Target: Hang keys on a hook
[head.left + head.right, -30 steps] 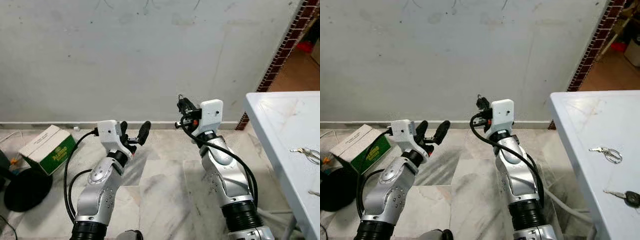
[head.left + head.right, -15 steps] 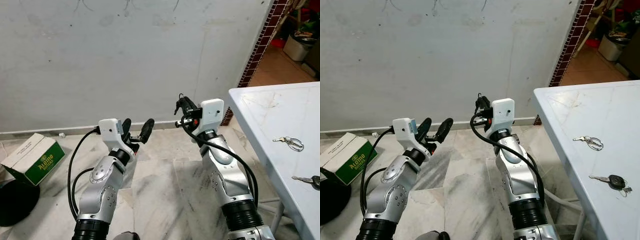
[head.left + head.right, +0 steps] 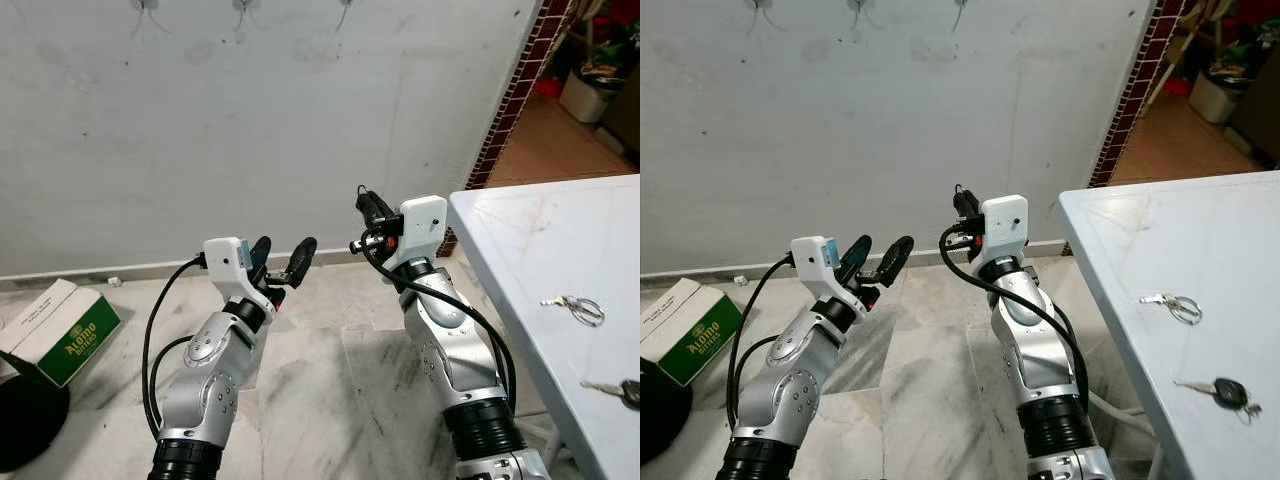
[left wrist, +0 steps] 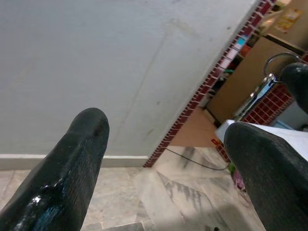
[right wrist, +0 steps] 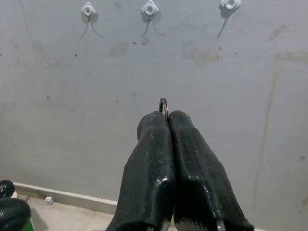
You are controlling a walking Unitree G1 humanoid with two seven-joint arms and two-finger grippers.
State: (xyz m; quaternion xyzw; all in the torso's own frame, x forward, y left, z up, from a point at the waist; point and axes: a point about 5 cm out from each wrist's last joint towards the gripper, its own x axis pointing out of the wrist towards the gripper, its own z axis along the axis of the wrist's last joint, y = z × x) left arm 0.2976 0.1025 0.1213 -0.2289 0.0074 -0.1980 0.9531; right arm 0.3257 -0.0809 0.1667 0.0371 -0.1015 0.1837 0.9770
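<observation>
My right gripper (image 5: pixel 168 118) is shut on a metal key ring (image 5: pixel 163 107), whose rim pokes out just above the fingertips. It is raised toward the grey wall, well below three white hooks (image 5: pixel 150 8) fixed in a row high up. The same hooks (image 3: pixel 241 6) sit at the top edge of the left eye view, with the right gripper (image 3: pixel 364 204) far beneath them. My left gripper (image 3: pixel 285 246) is held up beside it, open, with nothing between its fingers. In the left wrist view the held key ring (image 4: pixel 269 72) shows beyond the left fingers.
A white table (image 3: pixel 560 230) stands at the right with a loose bunch of keys (image 3: pixel 572 305) and a black car key (image 3: pixel 625 390) on it. A green and white box (image 3: pixel 60 330) and a black round object (image 3: pixel 20 425) lie on the marble floor at the left. A brick pillar (image 3: pixel 510 100) borders the wall.
The whole picture has shifted, so the camera has moved: the hooks have come into view at the top of the wall. Both arms have moved a little.
</observation>
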